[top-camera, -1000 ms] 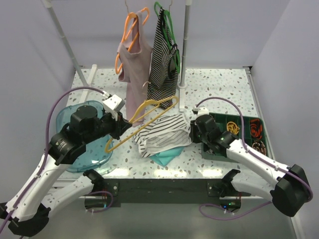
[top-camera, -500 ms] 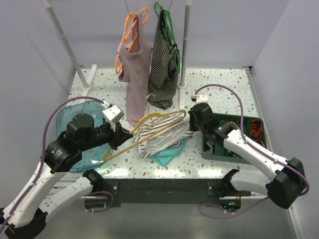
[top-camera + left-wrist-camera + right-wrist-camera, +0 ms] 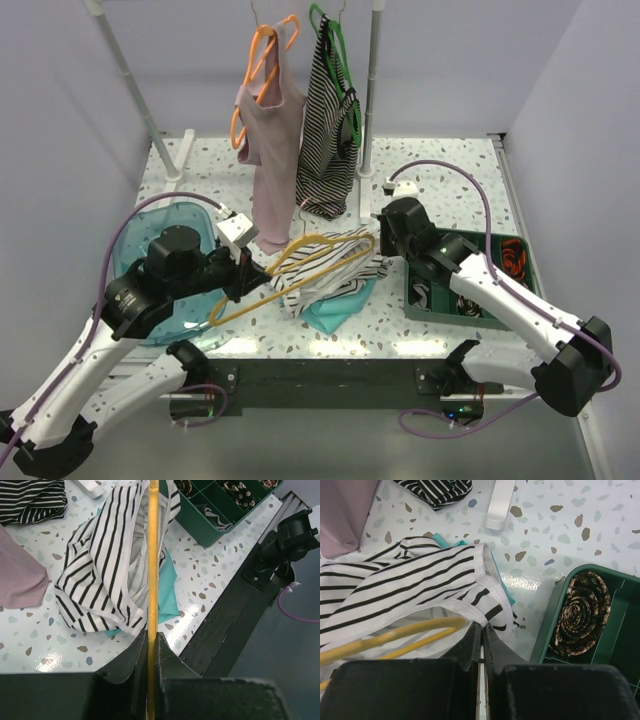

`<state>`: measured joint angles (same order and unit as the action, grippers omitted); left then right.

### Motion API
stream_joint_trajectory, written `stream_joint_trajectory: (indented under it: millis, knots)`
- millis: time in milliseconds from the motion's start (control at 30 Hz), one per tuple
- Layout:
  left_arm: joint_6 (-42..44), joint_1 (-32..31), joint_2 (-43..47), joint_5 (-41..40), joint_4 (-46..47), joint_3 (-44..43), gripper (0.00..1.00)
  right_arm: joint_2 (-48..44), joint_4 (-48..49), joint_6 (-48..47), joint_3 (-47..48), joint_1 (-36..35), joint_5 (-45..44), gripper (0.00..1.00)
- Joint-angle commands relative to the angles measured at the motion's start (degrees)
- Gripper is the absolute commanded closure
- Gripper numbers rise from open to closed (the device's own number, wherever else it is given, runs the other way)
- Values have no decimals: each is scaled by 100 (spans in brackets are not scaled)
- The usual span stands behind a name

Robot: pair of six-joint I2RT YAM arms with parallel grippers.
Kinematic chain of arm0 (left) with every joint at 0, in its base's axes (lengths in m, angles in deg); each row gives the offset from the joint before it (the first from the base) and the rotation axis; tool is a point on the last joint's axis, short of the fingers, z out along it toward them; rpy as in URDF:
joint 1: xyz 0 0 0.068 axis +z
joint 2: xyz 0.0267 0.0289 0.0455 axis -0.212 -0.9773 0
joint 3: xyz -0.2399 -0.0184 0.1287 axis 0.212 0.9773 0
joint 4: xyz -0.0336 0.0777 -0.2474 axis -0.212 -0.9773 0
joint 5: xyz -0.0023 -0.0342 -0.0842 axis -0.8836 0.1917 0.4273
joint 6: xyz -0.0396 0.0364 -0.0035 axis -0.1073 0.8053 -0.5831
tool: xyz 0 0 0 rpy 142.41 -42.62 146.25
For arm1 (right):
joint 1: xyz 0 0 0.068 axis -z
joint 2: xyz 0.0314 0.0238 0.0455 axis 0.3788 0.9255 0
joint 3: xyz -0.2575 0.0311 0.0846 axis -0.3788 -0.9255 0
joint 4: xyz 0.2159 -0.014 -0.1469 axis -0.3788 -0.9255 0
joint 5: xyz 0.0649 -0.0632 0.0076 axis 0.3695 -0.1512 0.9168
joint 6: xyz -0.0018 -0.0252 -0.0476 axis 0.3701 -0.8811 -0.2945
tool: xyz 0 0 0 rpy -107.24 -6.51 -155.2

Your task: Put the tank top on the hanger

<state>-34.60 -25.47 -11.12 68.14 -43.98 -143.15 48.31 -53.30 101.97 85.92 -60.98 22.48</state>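
Note:
The white tank top with thin black stripes hangs bunched above the table centre, over a teal cloth. It also shows in the left wrist view and the right wrist view. The yellow hanger lies slanted across it, one end above the fabric. My left gripper is shut on the hanger's bar. My right gripper is shut on the top's white hem, right beside the hanger's curved end.
A pink top on an orange hanger and a dark striped top on a green hanger hang from the rear rack. A green tray of small items stands at right, a blue bowl at left, the teal cloth below.
My right gripper has lifted and moved back with the top's hem. The hanger has swung flatter and is still outside the top. My left gripper shifted slightly forward.

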Motion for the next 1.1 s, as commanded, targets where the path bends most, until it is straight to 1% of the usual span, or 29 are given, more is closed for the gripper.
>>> stream_joint_trajectory:
  millis: [0,167,267,433,667,900,1067]
  knots:
    - [46,-52,-110,209,312,-80,100,-65,-119,-115,382,-39,-41,100]
    - [29,-52,-233,60,426,-18,100,-56,-136,-133,496,-197,-23,100]
    - [-68,-52,-312,-2,715,52,100,-65,-224,-106,593,-311,-40,100]
    - [-235,-61,-348,147,1392,263,100,-91,-356,-36,829,-636,-189,100]
    - [-419,-96,-436,-204,1919,640,100,-117,-488,17,1094,-865,-286,100]
    - [-744,-192,-444,-81,3078,1369,100,-117,-506,43,1278,-997,-225,100]
    - [-973,-245,-366,-169,3668,1599,100,-108,-550,34,1278,-988,-304,100]
